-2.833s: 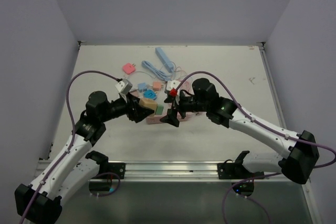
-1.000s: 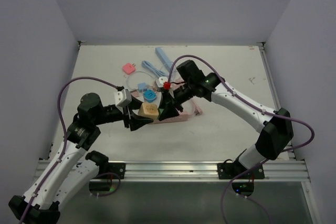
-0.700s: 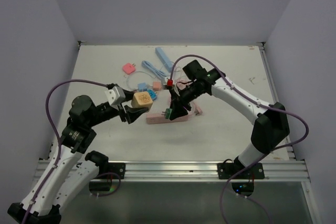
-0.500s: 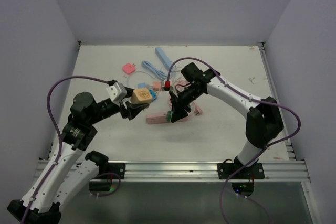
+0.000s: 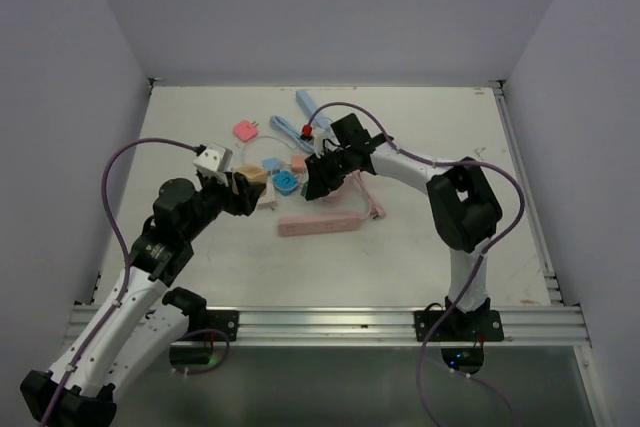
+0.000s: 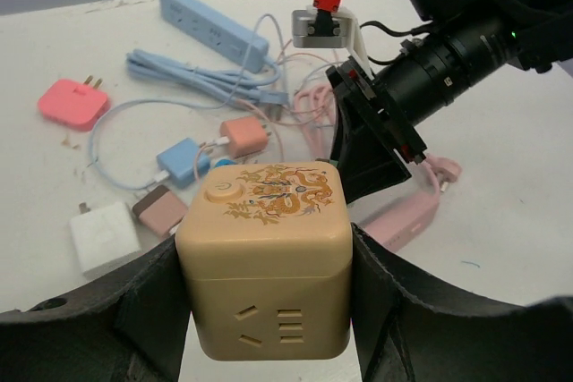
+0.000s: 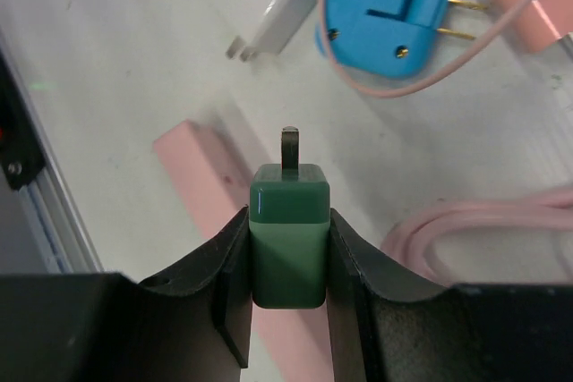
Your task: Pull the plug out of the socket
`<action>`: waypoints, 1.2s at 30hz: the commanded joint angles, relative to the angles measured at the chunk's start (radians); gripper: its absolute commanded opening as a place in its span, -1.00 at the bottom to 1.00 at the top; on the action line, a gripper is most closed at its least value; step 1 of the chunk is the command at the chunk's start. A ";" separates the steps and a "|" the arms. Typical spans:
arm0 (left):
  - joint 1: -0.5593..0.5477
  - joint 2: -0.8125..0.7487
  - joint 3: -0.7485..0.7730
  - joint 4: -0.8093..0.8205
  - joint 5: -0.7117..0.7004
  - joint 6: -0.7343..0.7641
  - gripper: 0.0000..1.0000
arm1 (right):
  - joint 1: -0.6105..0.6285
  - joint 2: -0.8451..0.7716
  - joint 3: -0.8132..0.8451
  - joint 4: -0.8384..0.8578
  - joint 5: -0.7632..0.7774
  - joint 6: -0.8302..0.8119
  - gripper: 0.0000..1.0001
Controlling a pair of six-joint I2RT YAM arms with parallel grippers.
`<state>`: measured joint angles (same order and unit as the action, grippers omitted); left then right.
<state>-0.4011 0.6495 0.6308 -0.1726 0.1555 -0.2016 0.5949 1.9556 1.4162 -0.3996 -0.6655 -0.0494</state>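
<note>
The socket point(image 6: 264, 257), a tan cube with a gold dragon on top, sits between my left gripper's point(image 6: 264, 288) black fingers, and the gripper is shut on it. In the top view this gripper point(image 5: 260, 194) hovers left of centre. The plug point(image 7: 288, 239) is small and green with one metal prong point(image 7: 289, 144) showing, and my right gripper point(image 7: 288, 252) is shut on its sides. Plug and socket are apart. The right gripper point(image 5: 316, 183) hangs a short way right of the socket, above the clutter of chargers.
A pink power strip point(image 5: 320, 223) lies in front of both grippers, its pink cable point(image 5: 366, 199) coiled to the right. Behind are a blue adapter point(image 7: 389, 15), a light blue power strip point(image 5: 312, 112), a pink plug point(image 5: 245, 130), a white charger point(image 6: 105, 237) and loose cables.
A second ago plug and socket were joined between the grippers. They have since come apart: the left gripper carried the socket left, the right took the plug back toward the clutter.
</note>
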 commanded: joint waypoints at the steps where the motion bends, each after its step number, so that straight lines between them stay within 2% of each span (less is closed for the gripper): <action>1: 0.004 -0.004 0.012 0.010 -0.206 -0.061 -1.00 | 0.000 0.045 0.079 0.162 0.142 0.196 -0.78; 6: 0.005 0.045 0.026 -0.044 -0.290 -0.048 -0.99 | 0.000 0.173 0.161 0.169 0.182 0.250 -0.57; 9: 0.013 0.088 0.036 -0.088 -0.332 -0.041 -0.98 | 0.000 0.218 0.178 0.194 0.190 0.287 -0.38; 12: 0.022 0.117 0.038 -0.096 -0.318 -0.048 -0.97 | 0.000 0.233 0.184 0.196 0.199 0.299 -0.14; 13: 0.024 0.128 0.040 -0.097 -0.317 -0.051 -0.96 | -0.001 0.230 0.184 0.196 0.211 0.302 0.01; 18: 0.033 0.185 0.049 -0.131 -0.317 -0.056 -0.91 | -0.007 0.180 0.144 0.192 0.280 0.309 0.36; 19: 0.034 0.212 0.053 -0.140 -0.312 -0.061 -0.89 | -0.009 0.146 0.132 0.194 0.294 0.306 0.45; 25: 0.036 0.324 0.075 -0.176 -0.298 -0.070 -0.75 | -0.010 -0.052 0.049 0.168 0.362 0.270 0.60; 33: 0.036 0.513 0.171 -0.254 -0.266 -0.111 -0.65 | -0.010 -0.542 -0.157 0.130 0.555 0.218 0.85; 34: 0.038 0.559 0.187 -0.269 -0.258 -0.127 -0.64 | -0.009 -0.597 -0.177 0.122 0.567 0.211 0.97; 36: 0.038 0.605 0.236 -0.306 -0.244 -0.133 -0.60 | -0.009 -0.749 -0.247 0.122 0.593 0.212 0.98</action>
<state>-0.3721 1.2076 0.7761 -0.4381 -0.1173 -0.2962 0.5880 1.3705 1.2446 -0.2615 -0.1661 0.1894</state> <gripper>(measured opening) 0.650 0.985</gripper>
